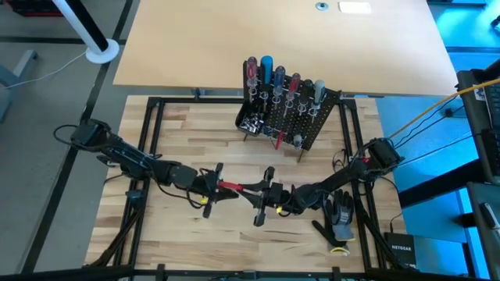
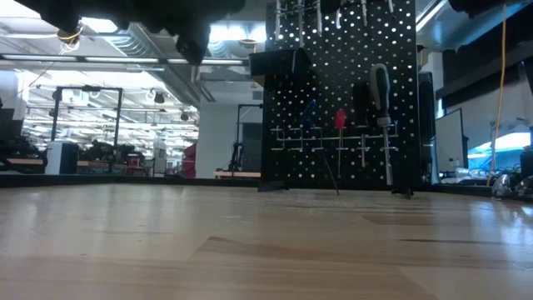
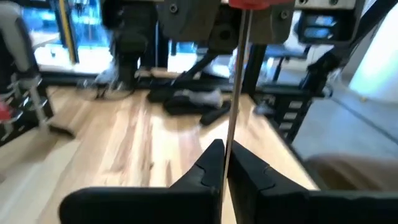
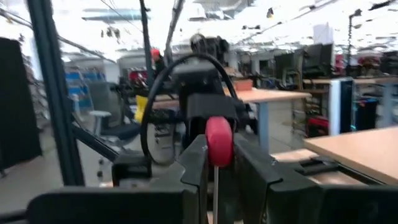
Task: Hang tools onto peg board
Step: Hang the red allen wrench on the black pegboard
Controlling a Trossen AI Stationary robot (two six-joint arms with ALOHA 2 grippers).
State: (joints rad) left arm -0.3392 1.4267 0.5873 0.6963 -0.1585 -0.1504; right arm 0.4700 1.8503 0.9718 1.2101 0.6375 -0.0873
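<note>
A screwdriver (image 1: 232,186) with a red handle and a thin metal shaft hangs above the near middle of the wooden table, between my two grippers. My left gripper (image 1: 217,186) comes from the left and is shut on its shaft. My right gripper (image 1: 248,189) comes from the right and is part open around its handle. The black peg board (image 1: 293,117) stands upright at the table's far side on thin legs. Several tools with red, blue and black handles stick in its wire rings, also seen in the low view on the peg board (image 2: 341,92). My left gripper pinches the screwdriver's bare metal shaft (image 3: 229,140) between its two fingertips. The fingers come roughly level from the table's left, and the shaft runs on ahead of them toward the other gripper. The screwdriver is clear of the table. My right gripper has the red handle (image 4: 219,146) between its two fingers, whose tips stand on either side of the rounded red end. The fingers come from the table's right, slanting slightly upward. The thin shaft shows below the handle.
A black-and-grey glove (image 1: 340,215) lies on the table by the right arm, near the right edge. A small dark box (image 1: 402,250) sits off the table's near right corner. Bare wood lies between the grippers and the peg board.
</note>
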